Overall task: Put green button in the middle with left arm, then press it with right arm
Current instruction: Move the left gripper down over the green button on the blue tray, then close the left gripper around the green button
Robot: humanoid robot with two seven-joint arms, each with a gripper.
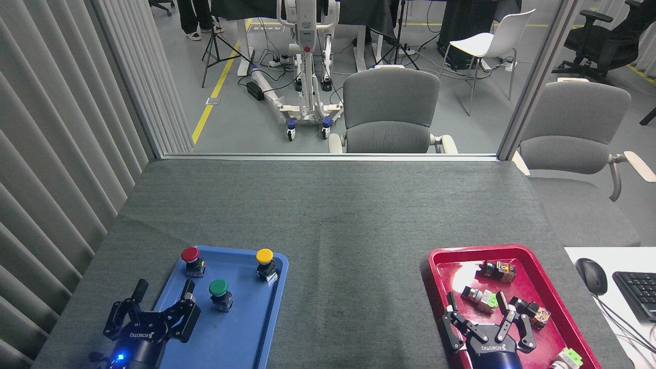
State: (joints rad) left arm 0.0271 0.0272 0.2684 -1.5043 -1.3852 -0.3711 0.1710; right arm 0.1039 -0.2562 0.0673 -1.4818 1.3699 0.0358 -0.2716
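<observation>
Just right of the wide-open, empty left hand [163, 292] stands the green button [219, 288] (untouched).

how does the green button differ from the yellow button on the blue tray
The green button has a dark green cap; the yellow button has a yellow one. Green sits mid-tray, nearer the left gripper; yellow stands by the blue tray's far right corner. Both are upright mushroom-cap buttons.

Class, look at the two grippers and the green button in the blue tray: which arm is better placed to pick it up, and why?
Left. The left gripper hangs open over the blue tray, near the green button; the right gripper is over the red tray.
</observation>
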